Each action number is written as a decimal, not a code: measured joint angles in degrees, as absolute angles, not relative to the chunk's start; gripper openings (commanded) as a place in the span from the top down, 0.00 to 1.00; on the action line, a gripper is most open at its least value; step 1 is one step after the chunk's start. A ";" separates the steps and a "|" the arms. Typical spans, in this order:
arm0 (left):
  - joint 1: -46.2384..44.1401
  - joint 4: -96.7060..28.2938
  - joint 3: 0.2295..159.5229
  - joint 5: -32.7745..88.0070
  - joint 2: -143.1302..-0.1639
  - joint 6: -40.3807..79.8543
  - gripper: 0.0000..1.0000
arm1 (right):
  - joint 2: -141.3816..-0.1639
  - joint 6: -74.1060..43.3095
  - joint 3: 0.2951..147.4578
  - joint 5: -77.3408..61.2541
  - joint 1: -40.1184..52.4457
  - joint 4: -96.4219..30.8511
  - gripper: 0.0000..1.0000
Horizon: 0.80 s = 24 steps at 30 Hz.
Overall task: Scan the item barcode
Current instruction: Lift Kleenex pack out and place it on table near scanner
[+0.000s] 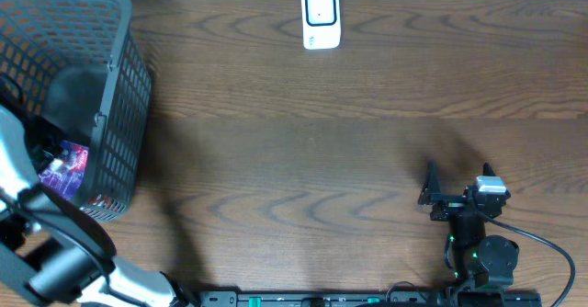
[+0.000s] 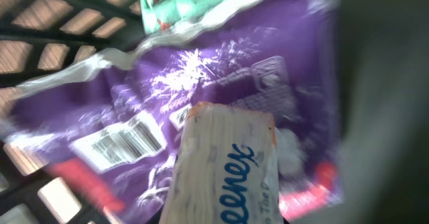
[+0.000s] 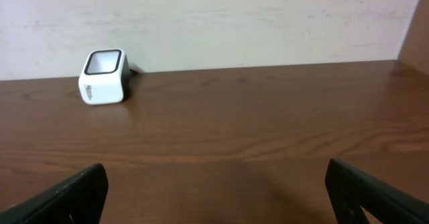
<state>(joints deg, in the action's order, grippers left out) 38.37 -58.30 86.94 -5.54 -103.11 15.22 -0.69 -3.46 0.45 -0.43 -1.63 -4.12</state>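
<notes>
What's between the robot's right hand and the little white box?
Nothing but bare wooden table lies between the right hand and the white box. The right wrist and overhead views both show it.

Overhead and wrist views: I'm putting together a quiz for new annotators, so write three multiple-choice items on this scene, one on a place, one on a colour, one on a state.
1. Where on the table does the white scanner stand?
A. at the near edge
B. at the far edge, about midway along
C. at the right-hand corner

2. What colour is the package bearing the barcode in the left wrist view?
A. purple
B. yellow
C. black

3. How do the right gripper and its fingers stand?
A. shut on the scanner
B. shut on nothing
C. wide apart, nothing between

Answers:
1 B, the overhead view shows it by the far edge.
2 A, purple wrap surrounds the barcode.
3 C, the right wrist view shows only bare table between them.
</notes>
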 measured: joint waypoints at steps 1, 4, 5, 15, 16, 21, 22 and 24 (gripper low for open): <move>38.37 -58.06 87.90 -4.54 -101.38 15.46 0.93 | -0.69 -3.46 0.45 -0.40 -1.63 -4.12 0.01; 38.41 -55.42 90.85 -0.19 -94.15 17.54 0.93 | -0.69 -3.44 0.45 -0.40 -1.63 -4.10 0.01; 38.44 -53.98 91.64 1.96 -91.11 18.61 0.93 | -0.69 -3.44 0.45 -0.40 -1.63 -4.10 0.01; 28.69 -42.57 93.95 27.09 -70.19 27.11 0.93 | -0.69 -3.44 0.45 -0.43 -1.63 -4.08 0.01; 25.80 -42.54 93.95 28.49 -69.95 27.18 0.93 | -0.69 -3.44 0.45 -0.40 -1.63 -4.10 0.01; 7.20 -44.40 93.95 29.15 -72.25 24.88 0.93 | -0.69 -3.44 0.45 -0.43 -1.63 -4.10 0.01; 3.25 -45.34 93.95 28.08 -73.14 24.45 0.92 | -0.69 -3.44 0.45 -0.40 -1.63 -4.10 0.01; -3.86 -47.42 93.93 24.75 -75.07 23.92 0.92 | -0.69 -3.44 0.45 -0.40 -1.63 -4.08 0.01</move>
